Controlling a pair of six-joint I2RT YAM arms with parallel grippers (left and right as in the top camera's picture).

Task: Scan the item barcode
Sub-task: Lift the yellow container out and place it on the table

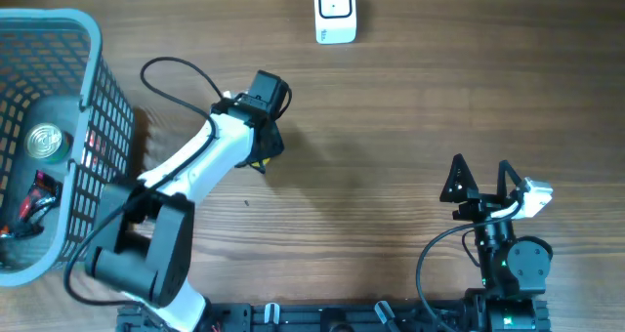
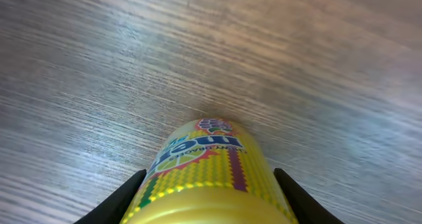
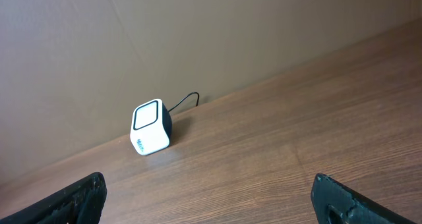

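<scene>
The left end effector (image 2: 210, 184) is opening around a yellow drink can (image 2: 201, 151), one dark finger at each side of its body. The can points away from the wrist and low over the wooden bench (image 1: 391, 127); whether its far end touches the wood cannot be told. Gripping the sides likely left the printed label free to be turned toward a reader. The label shows blue lettering, a lime picture and a purple stripe, but the words are too foreshortened to read.

The white cube barcode scanner (image 1: 336, 10) stands well apart at the bench's far edge, its dark-framed window facing the robot and its cable trailing behind. A small mark on its front is illegible.

The right end effector (image 1: 481, 181) rests spread wide and empty, apparently kept clear. A grey-blue basket (image 1: 59, 20) at the left holds other goods.
</scene>
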